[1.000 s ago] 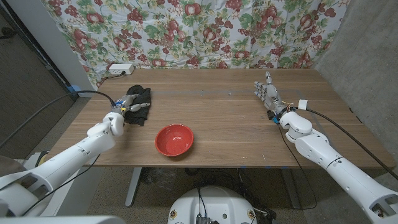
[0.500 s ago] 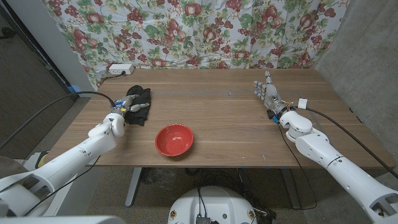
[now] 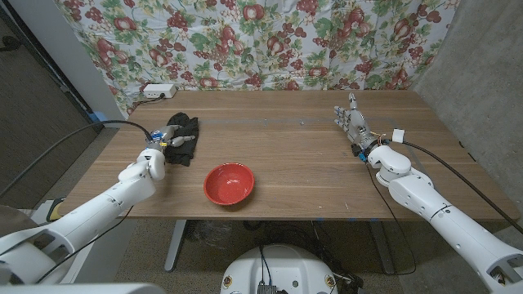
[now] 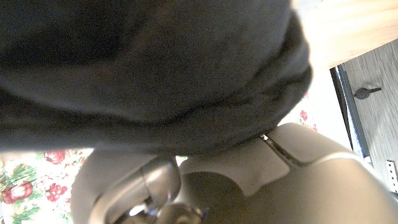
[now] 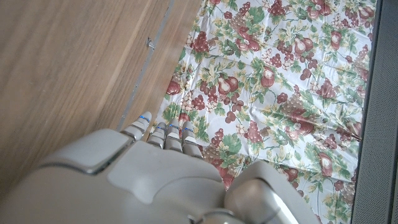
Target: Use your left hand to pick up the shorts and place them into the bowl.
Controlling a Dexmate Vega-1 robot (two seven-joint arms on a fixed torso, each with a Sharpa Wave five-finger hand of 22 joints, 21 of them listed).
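The black shorts lie bunched near the table's left edge. My left hand is on their left side, with a grey finger laid across the cloth and the rest dug into it; the shorts still touch the table. In the left wrist view the dark shorts press right against my left hand and hide its fingers. The red bowl stands empty near the front edge, to the right of that hand. My right hand stands far right with straight fingers, holding nothing; my right hand points toward the curtain.
A white power strip lies at the back left corner of the wooden table. A floral curtain hangs behind the table. A black cable runs along my left arm.
Almost nothing has moved. My left hand has settled a little deeper into the shorts; the right arm is still.
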